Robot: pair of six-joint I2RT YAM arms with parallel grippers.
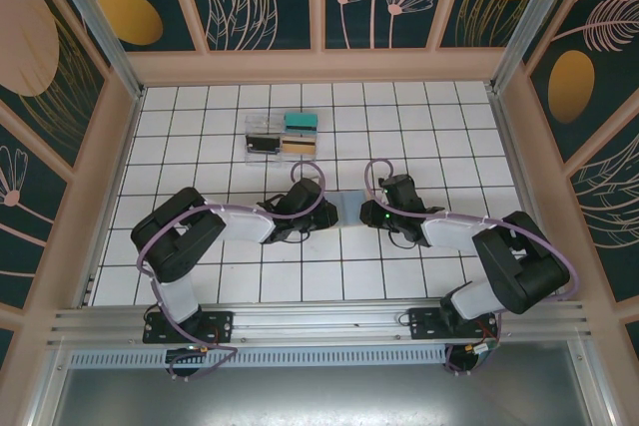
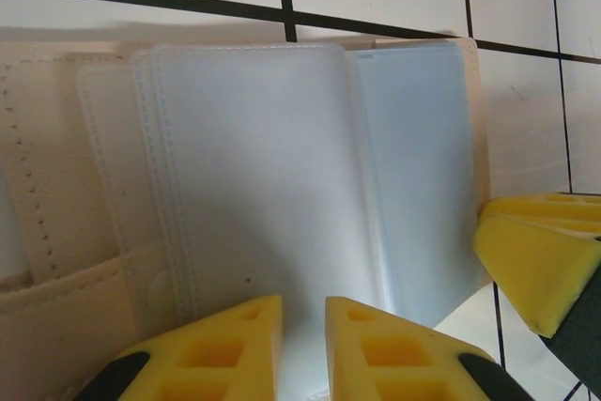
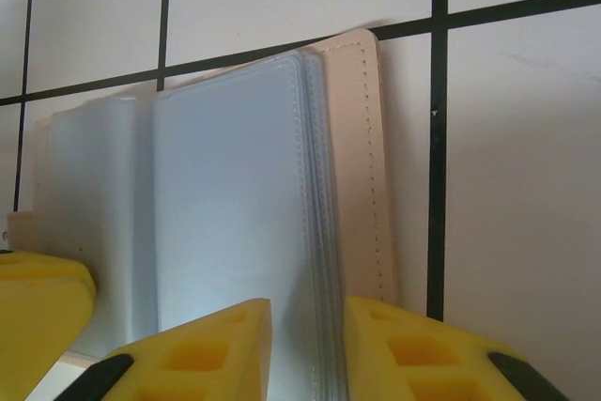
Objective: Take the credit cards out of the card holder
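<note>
1. Left wrist: left gripper (image 2: 296,312) opens over a card holder (image 2: 263,166) sleeve at 6 o'clock; right gripper (image 3: 308,312) opens over the sleeve stack.
2. Spread leaves gently; pockets look empty. Credit cards (image 1: 301,124) lie in the clear tray (image 1: 262,123) at 12 o'clock.

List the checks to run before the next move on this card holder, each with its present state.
1. The card holder lies open on the tiles: ok.
2. The left gripper has a clear sleeve edge between its fingers: not ok.
3. The right gripper has the sleeve stack between its fingers: not ok.
4. The sleeves facing the wrist cameras hold no card: ok.
5. The sleeves underneath hold no card: cannot tell.
6. The teal card, black card and tan-gold card lie in the clear tray: ok.
</note>
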